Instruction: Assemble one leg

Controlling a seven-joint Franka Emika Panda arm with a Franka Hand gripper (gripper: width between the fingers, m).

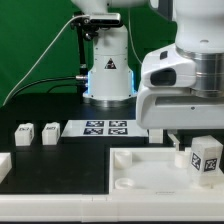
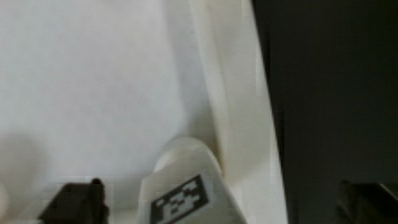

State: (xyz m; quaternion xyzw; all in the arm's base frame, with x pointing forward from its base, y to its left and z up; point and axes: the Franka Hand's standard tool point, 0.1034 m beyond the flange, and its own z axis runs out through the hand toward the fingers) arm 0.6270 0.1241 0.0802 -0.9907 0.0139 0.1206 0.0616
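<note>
The gripper (image 2: 221,198) hangs wide open, holding nothing, its fingers straddling the tagged leg (image 2: 180,196) on the large white panel (image 1: 140,172) at the exterior view's right, so I'd centre on the leg before closing squarely.

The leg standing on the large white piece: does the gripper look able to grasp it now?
Probably yes. The gripper is open, and in the wrist view the leg shows between its fingers, closer to one, with nothing blocking it.
</note>
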